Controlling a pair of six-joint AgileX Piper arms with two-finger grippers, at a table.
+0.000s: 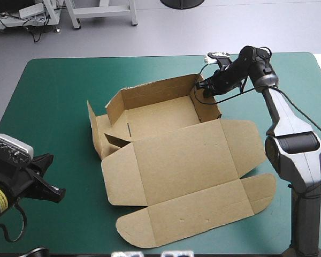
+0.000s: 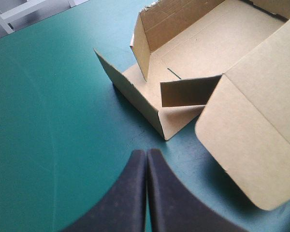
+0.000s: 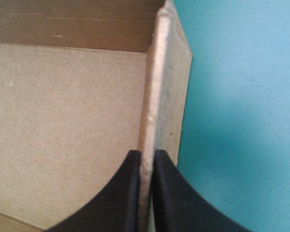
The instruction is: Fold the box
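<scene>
Your right hand is clamped on the right wall of the brown box, at the wall's far end, with one black finger inside the tray and one outside. The box sits mid-bench as an open tray, its lid lying flat toward the near edge. Your left hand, fingers pressed together and empty, hovers at the near left over the bare teal-green bench. Grey floor lies beyond the far edge.
</scene>
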